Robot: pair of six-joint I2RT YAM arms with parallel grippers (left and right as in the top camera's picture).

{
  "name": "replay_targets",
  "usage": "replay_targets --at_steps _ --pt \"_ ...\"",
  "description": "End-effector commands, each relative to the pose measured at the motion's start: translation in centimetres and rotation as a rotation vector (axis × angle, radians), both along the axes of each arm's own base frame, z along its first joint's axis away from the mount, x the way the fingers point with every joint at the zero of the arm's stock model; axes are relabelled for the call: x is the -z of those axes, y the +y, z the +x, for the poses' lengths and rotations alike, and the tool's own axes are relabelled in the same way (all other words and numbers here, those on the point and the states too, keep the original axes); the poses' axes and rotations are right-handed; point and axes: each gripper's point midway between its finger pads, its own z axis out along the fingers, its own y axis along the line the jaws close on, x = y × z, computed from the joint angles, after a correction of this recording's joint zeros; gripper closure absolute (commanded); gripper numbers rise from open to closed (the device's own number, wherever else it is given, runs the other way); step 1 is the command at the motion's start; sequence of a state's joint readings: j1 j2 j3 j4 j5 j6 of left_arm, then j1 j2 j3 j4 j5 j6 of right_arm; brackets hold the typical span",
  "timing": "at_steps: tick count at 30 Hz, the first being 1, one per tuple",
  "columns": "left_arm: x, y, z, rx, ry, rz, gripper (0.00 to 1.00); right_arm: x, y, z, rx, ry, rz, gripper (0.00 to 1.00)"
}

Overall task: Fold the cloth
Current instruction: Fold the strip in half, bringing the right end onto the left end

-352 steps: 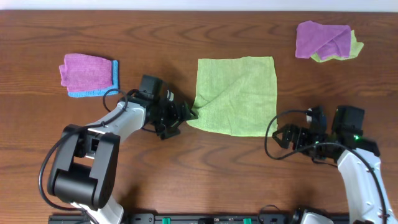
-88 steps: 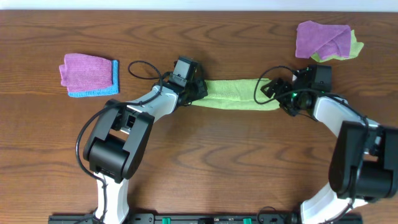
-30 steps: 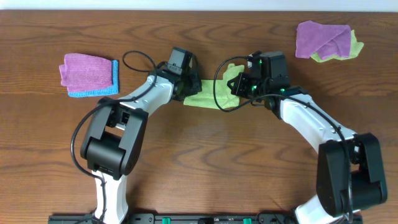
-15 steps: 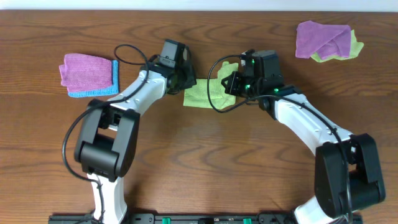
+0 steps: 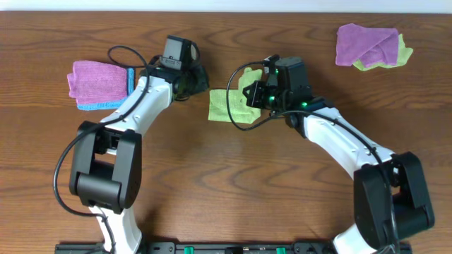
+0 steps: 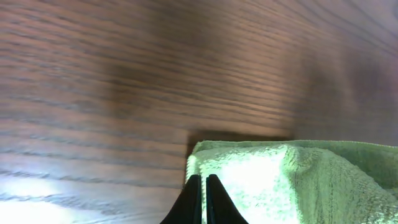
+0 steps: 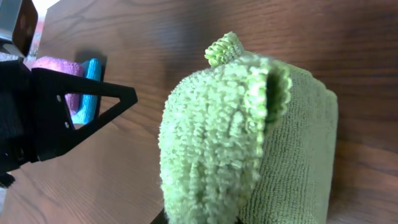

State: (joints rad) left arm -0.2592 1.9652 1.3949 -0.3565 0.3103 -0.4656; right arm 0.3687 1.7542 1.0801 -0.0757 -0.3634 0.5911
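At mid-table, 1 fold of the green cloth is held pinched by the right gripper; the left gripper is closed empty beside its edge.

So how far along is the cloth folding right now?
The green cloth already lies folded into a small stack. The right gripper holds its free end lifted over that stack. The left gripper sits shut beside the cloth, not gripping it. Left to do: lay that end flat and release.
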Motion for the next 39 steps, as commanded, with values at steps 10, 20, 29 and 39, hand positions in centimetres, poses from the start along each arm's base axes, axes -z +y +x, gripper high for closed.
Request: replay_targets --at_steps 10,20,29,39 --pt "-3.2 3.3 0.3 -0.034 -0.035 0.02 0.94 1.3 4.1 1.8 -0.032 0.023 -0.002 0.99" --pt "-4.1 6.0 0.2 -0.079 -0.03 0.028 0.94 3.9 6.8 1.2 -0.087 0.087 -0.038 0.99" --pt "-5.0 7.0 0.4 -0.092 -0.054 0.03 0.94 3.9 8.4 0.4 -0.146 0.068 -0.031 0.53" --pt "-5.0 7.0 0.4 -0.092 -0.055 0.03 0.94 1.6 8.6 0.9 -0.191 0.052 0.04 0.01"
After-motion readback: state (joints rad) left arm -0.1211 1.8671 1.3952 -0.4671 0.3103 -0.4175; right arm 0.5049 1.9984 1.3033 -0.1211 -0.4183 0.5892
